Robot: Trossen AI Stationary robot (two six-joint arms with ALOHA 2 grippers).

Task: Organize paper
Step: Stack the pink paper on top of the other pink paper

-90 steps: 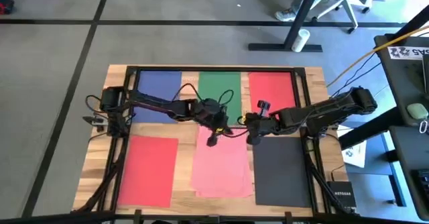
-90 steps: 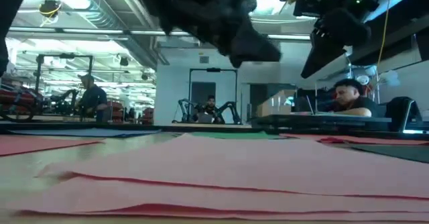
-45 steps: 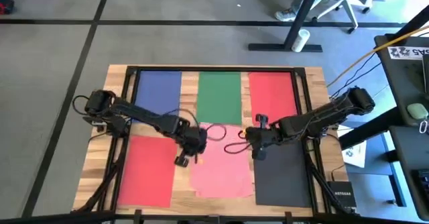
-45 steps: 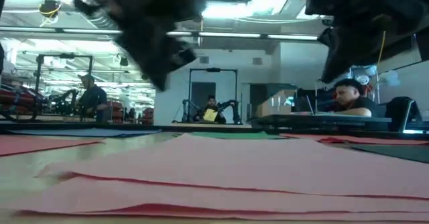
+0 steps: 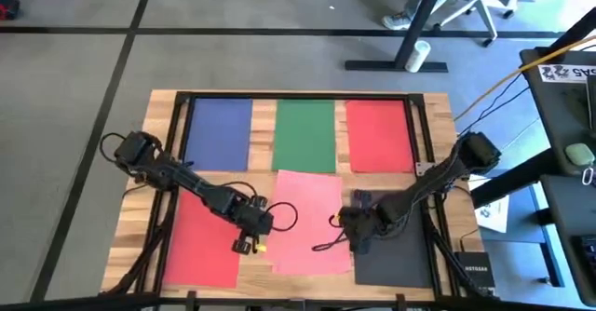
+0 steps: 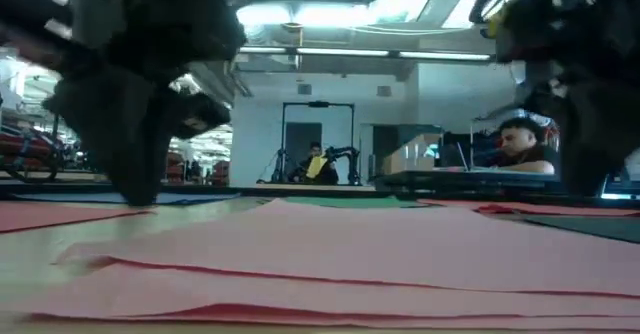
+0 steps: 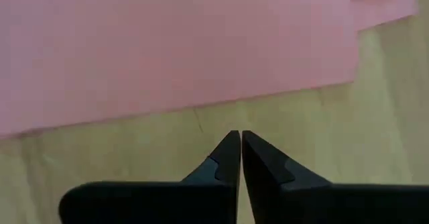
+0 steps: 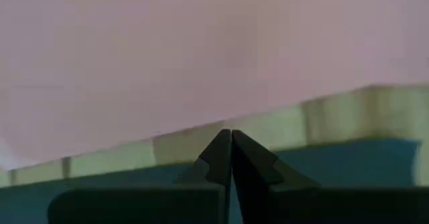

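You have 5 single sheets and a stack of sheets on the wooden table (image 5: 438,139). Along the far row lie the blue sheet (image 5: 220,134), the green sheet (image 5: 304,136) and a red sheet (image 5: 378,135), each flat and apart from its neighbours. In the near row lie a second red sheet (image 5: 200,241), the salmon pink stack (image 5: 307,218) and the dark grey sheet (image 5: 396,255).

Your left gripper (image 5: 250,243) is low over the strip of bare wood between the near red sheet and the pink stack; its wrist view shows both fingers pressed tip to tip, holding nothing, just off the pink edge. Your right gripper (image 5: 358,238) sits at the seam between the pink stack and the dark grey sheet, fingers likewise closed and empty, though contact with the paper is hard to judge.
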